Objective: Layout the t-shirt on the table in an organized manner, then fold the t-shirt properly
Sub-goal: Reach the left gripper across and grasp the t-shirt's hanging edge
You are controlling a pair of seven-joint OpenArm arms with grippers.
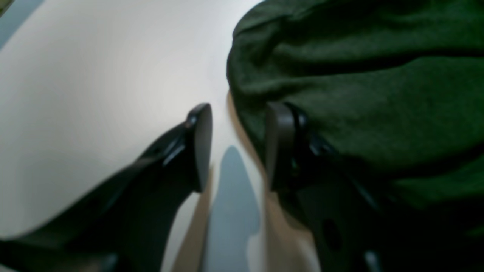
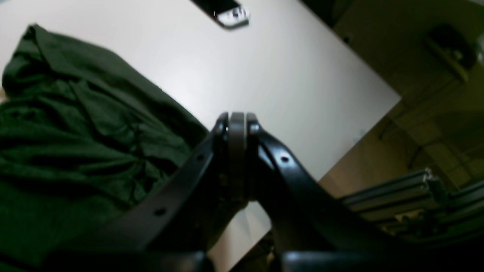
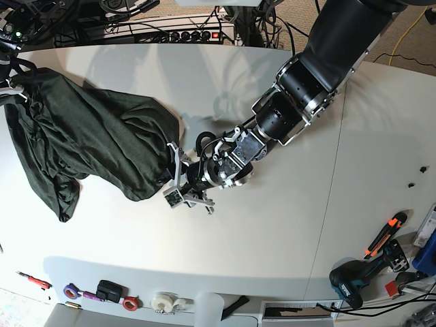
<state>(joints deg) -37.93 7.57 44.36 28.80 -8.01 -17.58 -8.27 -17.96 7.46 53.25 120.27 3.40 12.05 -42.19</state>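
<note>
The dark green t-shirt lies bunched on the left part of the white table, one end drawn toward the far left corner. My left gripper sits low at the shirt's right edge. In the left wrist view it is open: one finger over the cloth, the other over bare table. My right gripper is shut, pads pressed together, with the crumpled shirt beside and below it. No cloth shows between its tips.
Tape rolls and small tools line the front edge. A drill and an orange-handled cutter lie at the front right. A power strip and cables run behind the table. A seam crosses the top.
</note>
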